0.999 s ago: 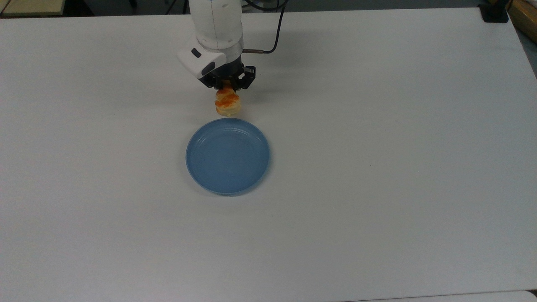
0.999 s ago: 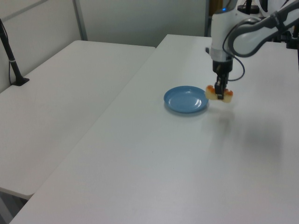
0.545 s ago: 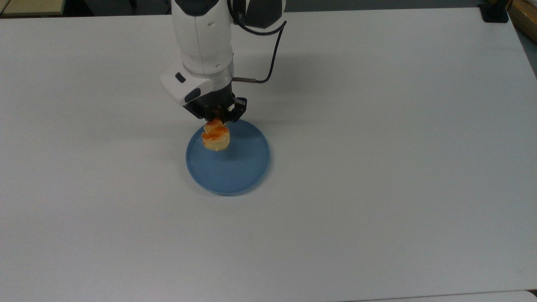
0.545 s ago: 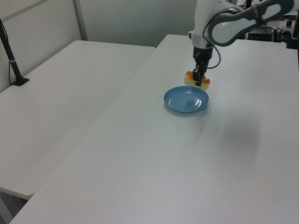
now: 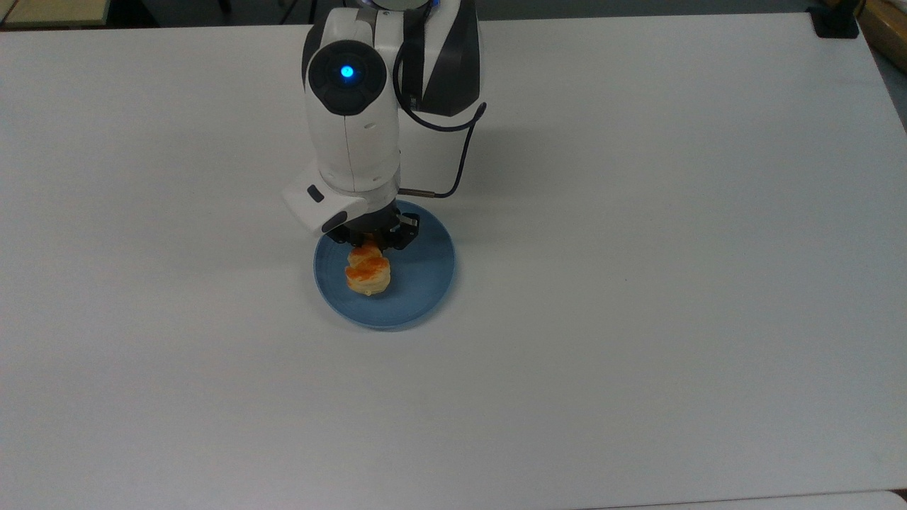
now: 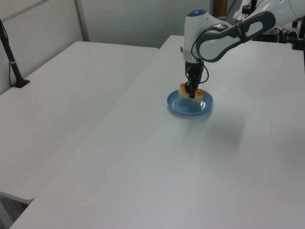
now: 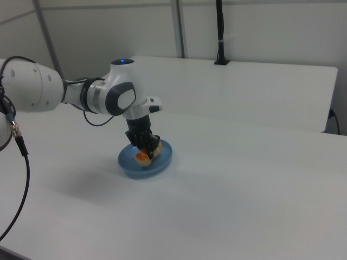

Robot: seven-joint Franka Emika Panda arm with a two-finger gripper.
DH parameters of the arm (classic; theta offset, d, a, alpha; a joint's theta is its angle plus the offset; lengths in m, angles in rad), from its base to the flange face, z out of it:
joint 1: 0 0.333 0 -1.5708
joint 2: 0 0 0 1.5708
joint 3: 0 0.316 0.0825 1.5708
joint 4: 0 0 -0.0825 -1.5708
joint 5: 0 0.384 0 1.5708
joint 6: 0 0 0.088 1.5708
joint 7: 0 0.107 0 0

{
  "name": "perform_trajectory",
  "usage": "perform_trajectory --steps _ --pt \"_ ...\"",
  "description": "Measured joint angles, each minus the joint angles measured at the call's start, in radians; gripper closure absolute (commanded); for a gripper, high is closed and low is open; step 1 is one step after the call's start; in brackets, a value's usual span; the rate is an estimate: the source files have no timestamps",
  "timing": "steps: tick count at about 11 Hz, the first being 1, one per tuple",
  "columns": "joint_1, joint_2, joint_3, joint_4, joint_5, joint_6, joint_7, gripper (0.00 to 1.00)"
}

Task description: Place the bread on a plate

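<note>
gripper [image 5: 370, 249] jaws clamped on bread [image 5: 368, 272] over plate [image 5: 425, 273], low. lower until the roll seats flat, near centre, then part the jaws straight.

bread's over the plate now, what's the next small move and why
Probably ease down a touch and open the gripper: it is shut on the pale-tan, orange-glazed bread roll, which sits over the round light-blue plate, inside the rim, seemingly at or just above its surface.

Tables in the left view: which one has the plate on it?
The nearer white table, where the gripper holds the bread over the blue plate; the far table doesn't.
</note>
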Motion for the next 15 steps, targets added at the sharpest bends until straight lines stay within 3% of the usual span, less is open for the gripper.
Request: perform_trajectory --steps 1,7,11,15 --pt "0.001 0.010 0.000 0.000 0.000 0.005 0.005 0.00" --pt "-0.002 -0.027 -0.001 0.017 0.000 -0.038 0.036 0.00" --pt "-0.006 -0.210 -0.004 0.033 -0.004 -0.226 0.041 0.00" --pt "-0.011 -0.370 -0.006 0.031 -0.061 -0.355 0.041 0.00"
